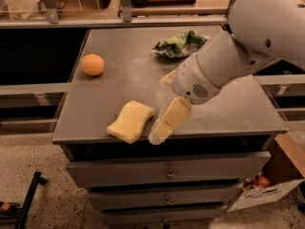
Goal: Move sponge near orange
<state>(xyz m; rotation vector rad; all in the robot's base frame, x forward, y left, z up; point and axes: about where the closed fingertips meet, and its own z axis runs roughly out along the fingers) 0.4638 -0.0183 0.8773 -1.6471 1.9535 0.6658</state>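
pale yellow blocky end effector low at front edge of grey metal bench; opening: cannot tell. pale yellow wavy foam sponge just beside it, view-left. small round orange fruit well apart, beyond sponge. recommended: straddle sponge waist, grip gently, lift clear before traverse.

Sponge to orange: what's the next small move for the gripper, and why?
Probably ease the gripper a little left, over the sponge, to line up a grasp. It hangs low just right of the sponge at the table's front edge and holds nothing. The sponge lies flat near that edge, well apart from the orange at the back left.
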